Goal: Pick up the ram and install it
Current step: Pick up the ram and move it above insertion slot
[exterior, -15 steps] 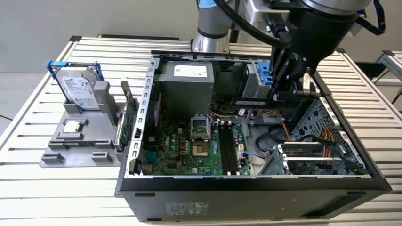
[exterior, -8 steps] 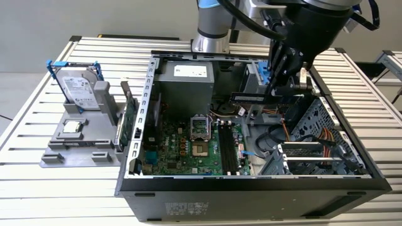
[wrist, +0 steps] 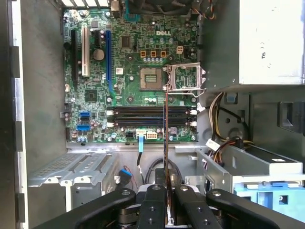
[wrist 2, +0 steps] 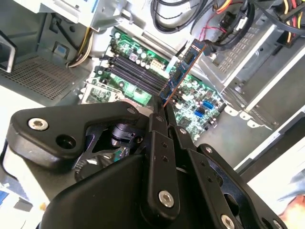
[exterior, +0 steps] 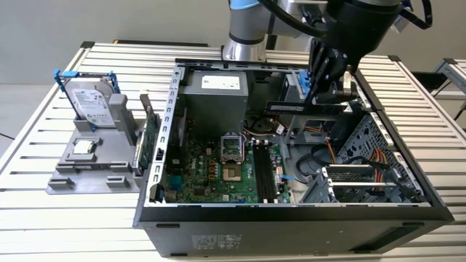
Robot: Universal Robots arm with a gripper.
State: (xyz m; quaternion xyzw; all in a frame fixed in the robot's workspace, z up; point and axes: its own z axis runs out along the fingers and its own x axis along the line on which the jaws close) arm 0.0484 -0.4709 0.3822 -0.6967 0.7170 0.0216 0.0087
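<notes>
The tool (exterior: 324, 100) is clamped shut near the middle of the ram (exterior: 293, 108), which juts out from its fingertips, held in the air over the motherboard (exterior: 207, 177) inside the open computer case (exterior: 291, 229) on the counter (exterior: 65, 229).

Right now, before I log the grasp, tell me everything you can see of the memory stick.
The memory stick is a thin, long, narrow circuit board, bluish-green with dark chips on its face. The tool is shut near the middle, and the rest juts out past the fingertips. It hangs in the air over the open computer case and its green motherboard, touching nothing else. In the first wrist view it shows edge-on, lying crosswise to the black memory slots.
</notes>
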